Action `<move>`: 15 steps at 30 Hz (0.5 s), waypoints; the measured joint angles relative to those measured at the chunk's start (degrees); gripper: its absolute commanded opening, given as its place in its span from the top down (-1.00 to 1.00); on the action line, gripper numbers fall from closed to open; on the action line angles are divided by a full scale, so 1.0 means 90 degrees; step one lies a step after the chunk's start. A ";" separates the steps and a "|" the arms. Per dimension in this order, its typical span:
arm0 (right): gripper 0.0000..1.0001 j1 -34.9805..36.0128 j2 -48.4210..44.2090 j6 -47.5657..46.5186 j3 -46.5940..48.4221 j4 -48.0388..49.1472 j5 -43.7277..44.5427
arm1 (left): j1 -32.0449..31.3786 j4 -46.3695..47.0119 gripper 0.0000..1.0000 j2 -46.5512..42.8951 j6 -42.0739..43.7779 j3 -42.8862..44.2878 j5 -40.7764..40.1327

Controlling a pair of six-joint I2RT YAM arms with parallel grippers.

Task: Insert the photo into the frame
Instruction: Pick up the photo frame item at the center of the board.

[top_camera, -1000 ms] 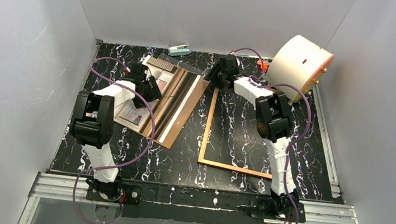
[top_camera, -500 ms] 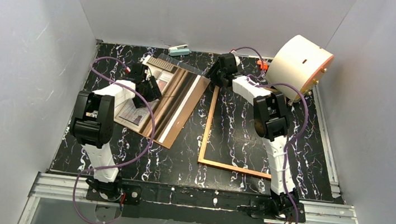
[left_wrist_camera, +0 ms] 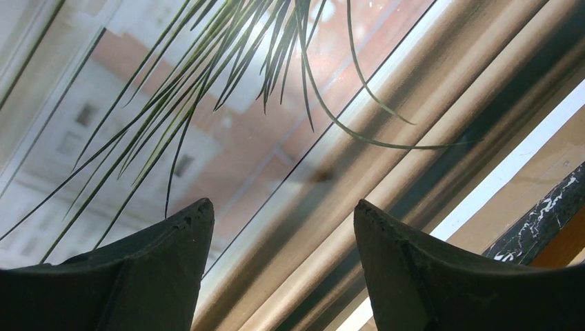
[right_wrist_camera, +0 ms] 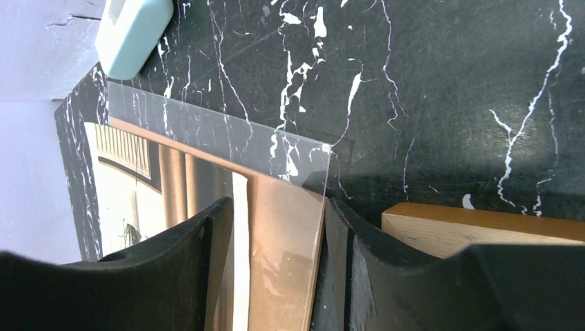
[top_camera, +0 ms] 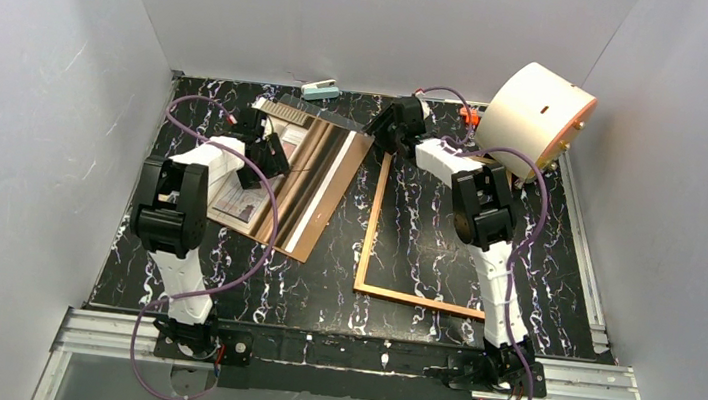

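**Top external view.** Showing the large rectangular paper photo (top_camera: pixel 307 180), a print with brown, beige and white vertical stripes, lying flat left of centre on the black, white-veined marble-pattern table (top_camera: pixel 319 292). Showing the thin rectangular frame of orange-brown wood (top_camera: pixel 419 300) lying flat just to the right, with the print lying outside it. Showing a cream cylindrical drum with an orange rim (top_camera: pixel 536 110) standing tilted at the far right corner. Reaching forward with the left arm, elbow raised and wrist bending down, and hanging the left gripper (top_camera: pixel 269 160) over the print. Stretching the right arm far forward and leftward, and placing the right gripper (top_camera: pixel 383 131) between the print's far right corner and the frame's far left corner.

**Left wrist view.** Looking down past the dark, wedge-shaped left fingers (left_wrist_camera: pixel 165 276) onto the glossy print: thin dark-green leaves fanning over pink and beige, with tan stripes and a white band alongside. Holding the jaws well apart and gripping nothing.

**Right wrist view.** Showing a clear transparent sheet (right_wrist_camera: pixel 207 134) with a sharp square corner lying over the brown-and-white striped print, plus a pale teal rounded block (right_wrist_camera: pixel 134 34) by the far wall. Spreading the black right fingers (right_wrist_camera: pixel 172 276) apart on either side of the print's corner; not showing whether any contact is occurring.
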 measured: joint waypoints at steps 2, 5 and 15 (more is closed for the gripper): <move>-0.24 0.0002 0.0002 0.0015 -0.0012 0.0041 0.0102 | 0.0000 -0.0041 -0.45 0.0039 0.0039 0.0053 -0.0022; -0.23 0.0032 0.0005 0.0010 -0.0007 0.0046 0.0277 | -0.0002 -0.0068 -0.45 0.0041 0.0087 0.0073 -0.0024; -0.24 0.0049 0.0143 -0.0012 0.0121 0.0291 0.0595 | -0.0002 -0.0226 -0.45 0.0075 0.0231 0.0228 -0.0007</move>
